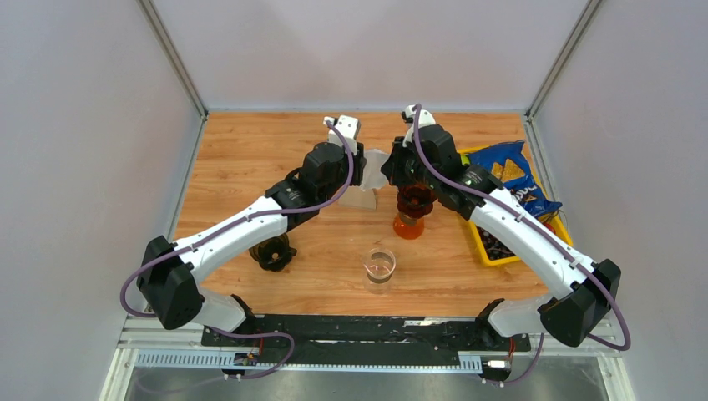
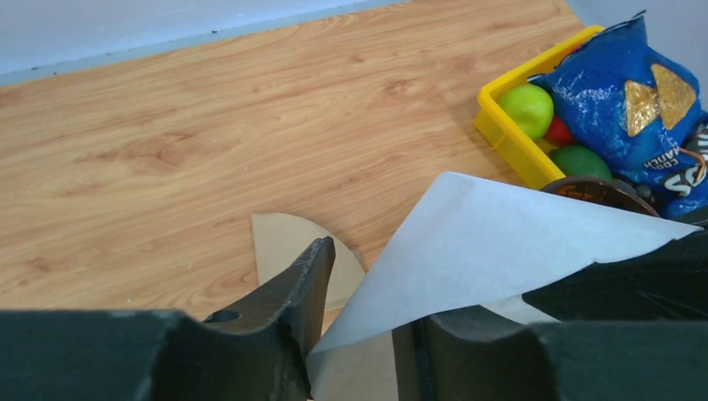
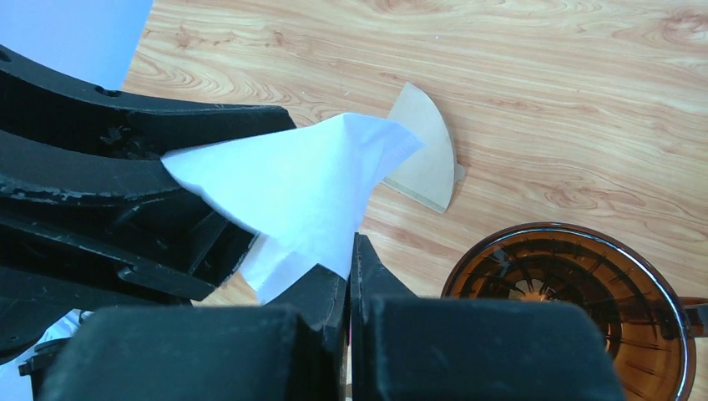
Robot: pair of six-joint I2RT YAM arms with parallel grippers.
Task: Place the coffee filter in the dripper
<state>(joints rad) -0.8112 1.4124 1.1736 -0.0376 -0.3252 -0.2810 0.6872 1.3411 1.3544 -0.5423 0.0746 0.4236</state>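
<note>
The coffee filter [image 3: 309,180], a white paper cone, hung in the air above the wooden table [image 1: 250,159], just above the middle of the top view, between the two grippers; the right gripper [image 3: 351,259] had its jaws pressed almost together on the filter's lower edge, at the bottom centre of the right wrist view; the left gripper [image 2: 367,284] had the filter's narrow end running down between its fingers, but the paper covered one fingertip in the left wrist view, so I could not tell whether those jaws pinched it or merely stood around it; the dripper [image 3: 576,309], amber and ribbed inside, sat open-mouthed at the lower right of the right wrist view, near the filter and apart from it; in the top view the dripper rested on an orange vessel [image 1: 409,227] just right of centre; a second, brown paper filter [image 3: 430,159] lay flat on the wood beneath the white one; a clear glass beaker [image 1: 379,267] stood below the dripper in the top view, and a black ribbed cone [image 1: 273,251] sat under the left arm at lower left; a yellow tray [image 2: 509,138] at the upper right of the left wrist view held a blue chip bag [image 2: 634,92] and a green fruit [image 2: 530,109].
</note>
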